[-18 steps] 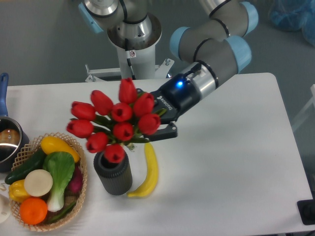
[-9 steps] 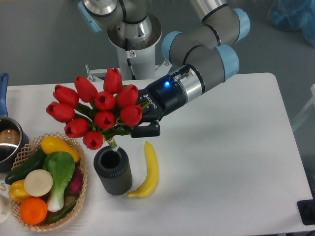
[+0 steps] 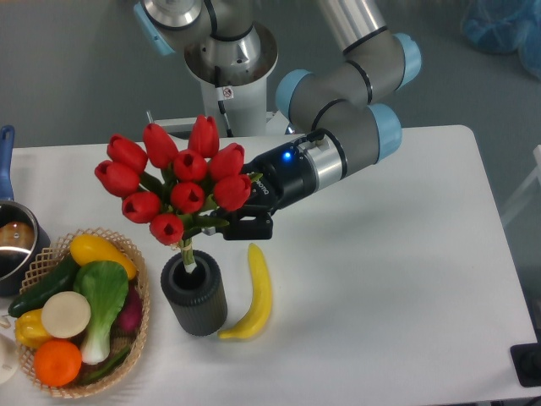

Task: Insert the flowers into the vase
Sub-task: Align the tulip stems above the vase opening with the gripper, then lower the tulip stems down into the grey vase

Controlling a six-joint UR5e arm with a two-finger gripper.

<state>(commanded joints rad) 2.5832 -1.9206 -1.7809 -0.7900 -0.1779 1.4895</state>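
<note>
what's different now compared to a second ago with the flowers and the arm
The gripper, shut on the flowers, swung the bunch upright and shifted left; the stems now hang above the vase opening, where before a bud hung over it. Vase, banana and basket stayed put.

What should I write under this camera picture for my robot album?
The gripper holds the red flowers with their stems just above the dark vase, next to a banana.
</note>
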